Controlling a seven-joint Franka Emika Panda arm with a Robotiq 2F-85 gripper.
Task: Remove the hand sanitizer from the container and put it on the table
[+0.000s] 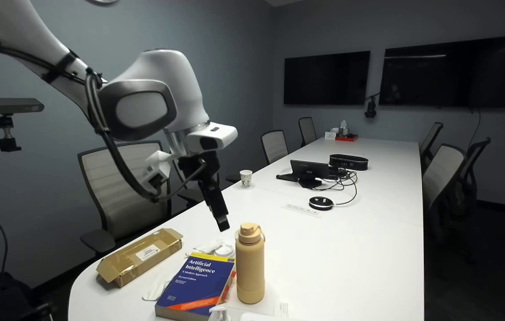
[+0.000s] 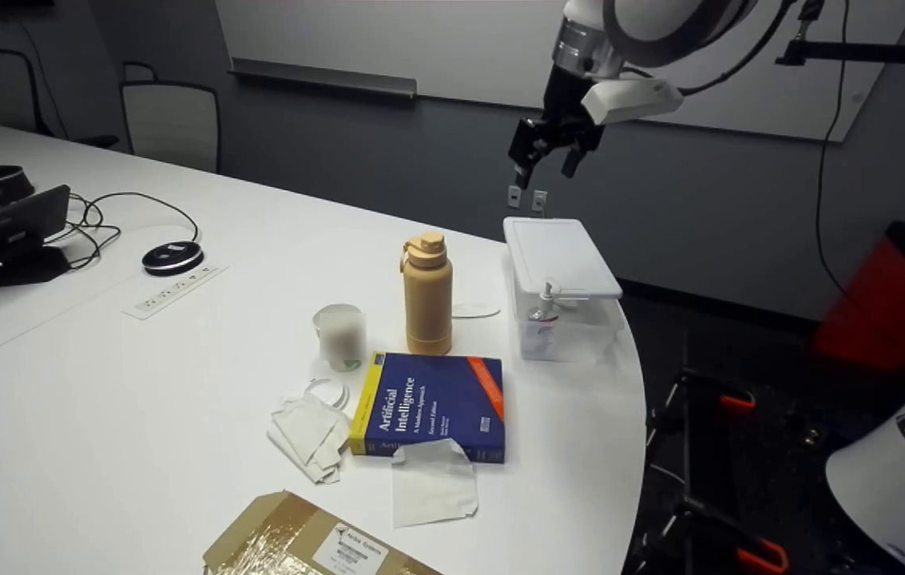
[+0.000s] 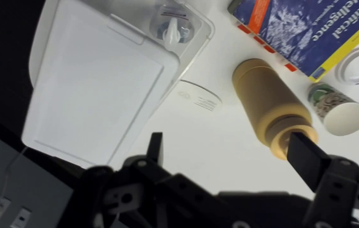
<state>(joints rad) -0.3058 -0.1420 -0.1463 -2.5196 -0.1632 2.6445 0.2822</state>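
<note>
The fingers (image 3: 307, 161) are spread wide, hanging in the air well above the desk (image 1: 346, 249); in the wrist view one of them overlaps the cap of the tan bottle (image 3: 271, 101). The sanitizer (image 3: 172, 33) stands inside the clear bin (image 2: 580, 342), at the end its lid (image 3: 97, 82) leaves uncovered; the lid lies across the rest of the top. The bottle stands upright between the bin and a cup (image 3: 337, 109), just beside the book (image 2: 436, 403). The book lies flat, cover up, with a napkin (image 2: 434, 487) overlapping its spine and more napkins (image 2: 312, 439) bunched by its yellow end. Beyond the book, the tan box (image 1: 147, 256), taped and labelled, lies near the desk's edge.

Farther along the desk come a black puck (image 1: 321, 203), another cup (image 1: 246, 178), a screen (image 1: 309, 169) and a low black unit (image 1: 348, 162). At the far end are tissues (image 1: 344, 127) and a red tray (image 1: 346, 138). Chairs (image 1: 443, 167) stand along both sides, and two dark TVs (image 1: 327, 79) hang on the far wall (image 1: 323, 40).
</note>
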